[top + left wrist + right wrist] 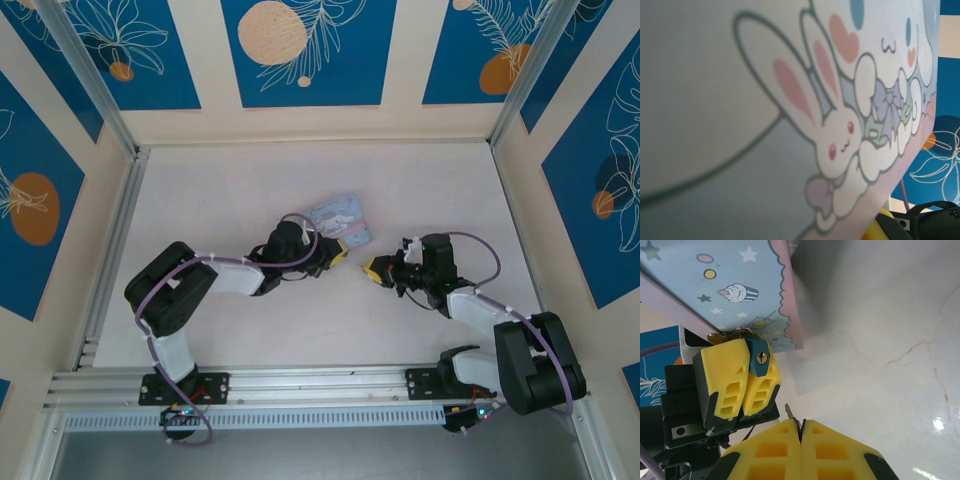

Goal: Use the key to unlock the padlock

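Note:
My left gripper [341, 252] is shut on the padlock [759, 359]. The padlock is a small dark blue body pinched between the yellow fingers [727, 375], and its brass keyhole faces the right wrist camera. My right gripper [800, 423] is shut on the key [788, 411]. Only the key's thin metal tip pokes out from between the closed pads, pointing up toward the padlock with a short gap between them. From above, the right gripper [371, 268] faces the left one across a small gap at mid-table.
The pale blue cartoon-printed box [342, 220] lies just behind the left gripper; it sits very close to the left wrist camera [790, 125] and shows above the padlock [735, 285]. White tabletop [250, 190] spreads around both arms, and metal rails [110, 240] run along its sides.

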Tool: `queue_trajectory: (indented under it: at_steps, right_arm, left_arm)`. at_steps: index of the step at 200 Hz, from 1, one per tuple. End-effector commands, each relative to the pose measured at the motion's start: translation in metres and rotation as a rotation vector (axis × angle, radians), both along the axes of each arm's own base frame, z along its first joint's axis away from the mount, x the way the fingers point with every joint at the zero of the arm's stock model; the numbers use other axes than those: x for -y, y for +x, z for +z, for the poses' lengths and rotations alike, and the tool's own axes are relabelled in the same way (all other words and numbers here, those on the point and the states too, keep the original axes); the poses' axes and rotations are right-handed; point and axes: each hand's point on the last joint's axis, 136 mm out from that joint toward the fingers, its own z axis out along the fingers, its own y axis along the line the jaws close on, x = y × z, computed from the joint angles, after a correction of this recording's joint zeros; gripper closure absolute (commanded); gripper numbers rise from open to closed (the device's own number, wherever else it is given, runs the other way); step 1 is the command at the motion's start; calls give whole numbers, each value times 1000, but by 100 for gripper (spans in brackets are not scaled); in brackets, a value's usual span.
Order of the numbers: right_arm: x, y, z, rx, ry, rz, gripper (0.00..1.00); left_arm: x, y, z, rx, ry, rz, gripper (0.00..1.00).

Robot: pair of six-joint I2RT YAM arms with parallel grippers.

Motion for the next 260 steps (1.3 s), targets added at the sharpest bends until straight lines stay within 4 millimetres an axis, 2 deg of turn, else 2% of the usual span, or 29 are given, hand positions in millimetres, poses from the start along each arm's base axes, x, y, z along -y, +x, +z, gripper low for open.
queue_trajectory:
  at_steps: [1, 24, 60, 127, 260]
  right_arm:
    - [-2, 5, 6, -5, 26, -2, 100]
    - [-1, 11, 7, 0, 38, -28, 100]
    - [-2, 18, 20, 55, 75, -57, 100]
    - [3, 20, 32, 111, 69, -124, 100]
    - [-3, 31, 31, 66, 58, -168, 100]
  left_arm:
    - [3, -2, 23, -22, -107, -14, 100]
    - [7, -2, 27, -40, -151, -20, 100]
    - [9, -1, 34, -37, -170, -24, 100]
    - [6, 1, 43, -26, -186, 2, 100]
    - [4, 2, 46, -22, -196, 11, 100]
